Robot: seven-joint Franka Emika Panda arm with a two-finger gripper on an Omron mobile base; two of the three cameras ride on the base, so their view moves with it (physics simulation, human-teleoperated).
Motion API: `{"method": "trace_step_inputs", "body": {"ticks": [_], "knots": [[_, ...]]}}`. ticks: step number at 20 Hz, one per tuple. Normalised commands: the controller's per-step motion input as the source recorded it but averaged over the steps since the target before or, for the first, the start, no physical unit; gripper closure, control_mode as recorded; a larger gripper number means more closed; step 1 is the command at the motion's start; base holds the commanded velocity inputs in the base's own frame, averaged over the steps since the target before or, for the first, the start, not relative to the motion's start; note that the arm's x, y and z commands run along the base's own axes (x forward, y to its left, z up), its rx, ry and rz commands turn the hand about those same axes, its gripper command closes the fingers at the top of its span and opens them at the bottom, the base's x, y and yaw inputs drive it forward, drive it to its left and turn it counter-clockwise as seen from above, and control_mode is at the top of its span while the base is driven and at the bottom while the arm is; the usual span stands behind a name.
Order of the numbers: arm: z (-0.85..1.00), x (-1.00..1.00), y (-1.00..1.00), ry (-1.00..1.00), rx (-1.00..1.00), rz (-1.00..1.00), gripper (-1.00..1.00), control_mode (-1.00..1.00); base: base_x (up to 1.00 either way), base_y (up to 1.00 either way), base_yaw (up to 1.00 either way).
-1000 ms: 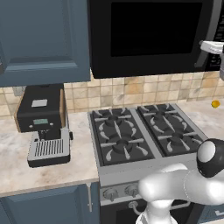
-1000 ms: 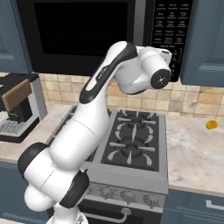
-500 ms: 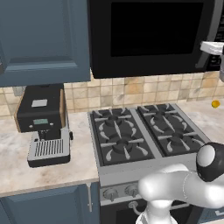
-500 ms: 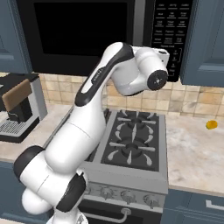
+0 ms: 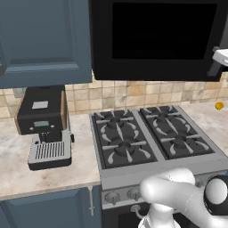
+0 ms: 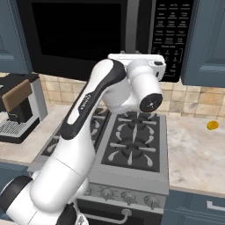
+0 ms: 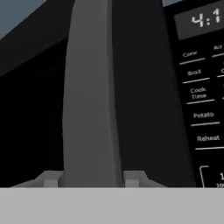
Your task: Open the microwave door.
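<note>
Tool (image 7: 89,181) straddles the microwave door (image 7: 39,109) handle (image 7: 89,96).

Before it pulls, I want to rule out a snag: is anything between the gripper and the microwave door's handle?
Nothing visible. In the hand view the handle rises straight up from between the gripper fingertips, one on each side, with only the microwave door glass behind it and the button panel off to one side.

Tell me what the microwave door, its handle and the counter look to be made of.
Microwave door: glossy black, probably glass or plastic; its window reads flat and dark.
Handle: matte grey bar, possibly plastic or brushed metal; smooth, no shine.
Counter: pale mottled beige, stone-like, perhaps marble or granite.
</note>
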Motion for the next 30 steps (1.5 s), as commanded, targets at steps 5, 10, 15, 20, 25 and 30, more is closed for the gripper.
{"method": "trace_step_inputs", "body": {"ticks": [5, 10, 15, 20, 25, 30], "knots": [[0.53, -1.00, -0.03, -0.05, 0.00, 0.00, 1.00, -1.00, 0.00, 0.00, 0.00], [0.68, -1.00, 0.00, 0.00, 0.00, 0.00, 1.00, -1.00, 0.00, 0.00, 0.00], [0.78, -1.00, 0.00, 0.05, 0.00, -0.04, 1.00, -1.00, 0.00, 0.00, 0.00], [0.62, -1.00, 0.03, 0.02, 0.00, -0.11, 1.00, -1.00, 0.00, 0.00, 0.00], [0.40, -1.00, 0.23, 0.01, -0.04, -0.16, 1.00, -1.00, 0.00, 0.00, 0.00], [0.30, -1.00, 0.24, 0.00, -0.06, -0.17, -1.00, -1.00, 0.00, 0.00, 0.00]]}}
